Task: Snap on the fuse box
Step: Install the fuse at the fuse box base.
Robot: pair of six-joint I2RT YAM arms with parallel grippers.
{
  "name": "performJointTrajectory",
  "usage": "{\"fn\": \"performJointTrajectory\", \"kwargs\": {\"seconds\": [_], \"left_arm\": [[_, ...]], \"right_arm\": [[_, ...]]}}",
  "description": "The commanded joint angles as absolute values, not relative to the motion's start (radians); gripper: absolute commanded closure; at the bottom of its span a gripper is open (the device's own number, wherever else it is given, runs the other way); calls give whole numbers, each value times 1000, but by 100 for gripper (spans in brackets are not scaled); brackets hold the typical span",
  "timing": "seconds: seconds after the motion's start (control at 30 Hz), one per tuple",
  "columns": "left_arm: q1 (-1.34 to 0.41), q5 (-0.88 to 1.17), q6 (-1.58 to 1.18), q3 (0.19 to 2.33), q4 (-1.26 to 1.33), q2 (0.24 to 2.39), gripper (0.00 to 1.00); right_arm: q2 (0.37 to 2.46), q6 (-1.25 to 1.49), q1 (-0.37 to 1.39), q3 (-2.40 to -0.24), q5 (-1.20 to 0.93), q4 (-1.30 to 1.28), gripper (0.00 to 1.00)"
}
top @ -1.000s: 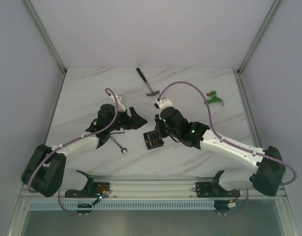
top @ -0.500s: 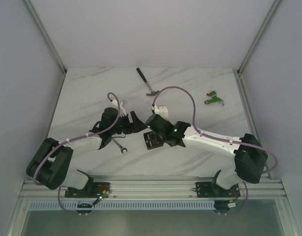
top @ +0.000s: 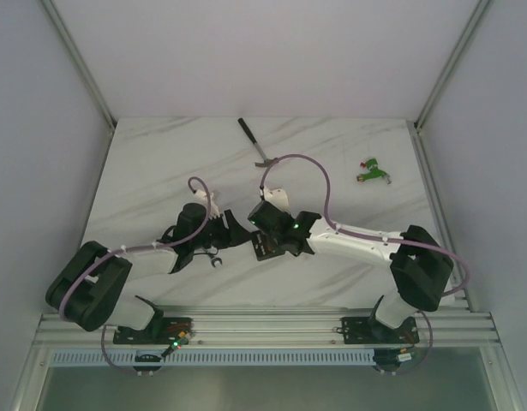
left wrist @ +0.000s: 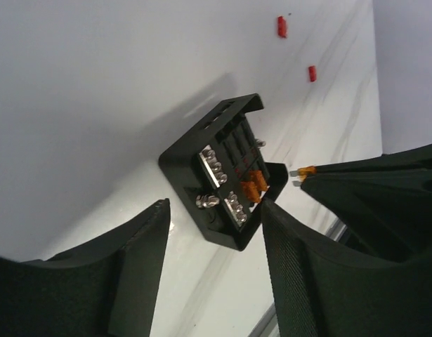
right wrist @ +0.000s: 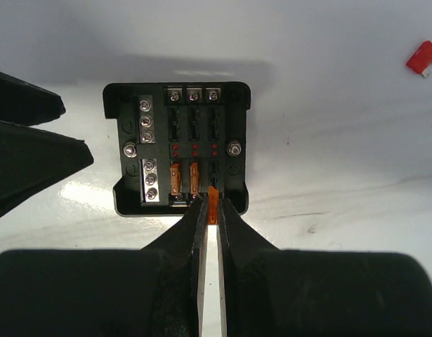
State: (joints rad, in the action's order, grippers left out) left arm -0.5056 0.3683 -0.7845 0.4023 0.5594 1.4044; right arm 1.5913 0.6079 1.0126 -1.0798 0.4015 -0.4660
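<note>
The small square black plastic fuse box [right wrist: 177,151] lies flat on the white marble tabletop [right wrist: 328,140], between both arms. The right pincer [right wrist: 213,208] is clamped on a small orange blade fuse [right wrist: 213,196], poised at the box's vacant third slot. The two neighbouring slots hold seated orange fuses [right wrist: 175,179]. Seating this one likely calls for a straight downward push. The left pincer [left wrist: 216,205] stands apart beside the box.

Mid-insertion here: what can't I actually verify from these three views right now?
- Right wrist view: the right gripper covers most of the orange fuse, so it is unclear whether the blades have entered a slot of the fuse box.
- Top view: that gripper hides most of the box, and the slots are too small to read.
- Left wrist view: one finger of the left gripper overlaps the box's corner, so contact cannot be told.
</note>
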Motion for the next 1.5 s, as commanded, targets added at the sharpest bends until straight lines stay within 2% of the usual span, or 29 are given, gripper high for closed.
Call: {"fn": "performJointTrajectory", "kwargs": {"seconds": [0.0, 0.17, 0.53, 1.47], "left_arm": [[-534, 385, -807, 405, 668, 1449, 38], [-554, 383, -835, 405, 699, 1495, 46], [-560, 364, -825, 424, 662, 1520, 48], [-560, 373, -833, 429, 665, 1539, 53]], "right_arm": [[1611, 576, 1017, -1093, 434, -451, 100], [1629, 519, 1016, -1081, 407, -422, 100], [1631, 446, 1017, -1042, 400, -379, 100], [1644, 470, 1016, -976, 419, -292, 100]]}}
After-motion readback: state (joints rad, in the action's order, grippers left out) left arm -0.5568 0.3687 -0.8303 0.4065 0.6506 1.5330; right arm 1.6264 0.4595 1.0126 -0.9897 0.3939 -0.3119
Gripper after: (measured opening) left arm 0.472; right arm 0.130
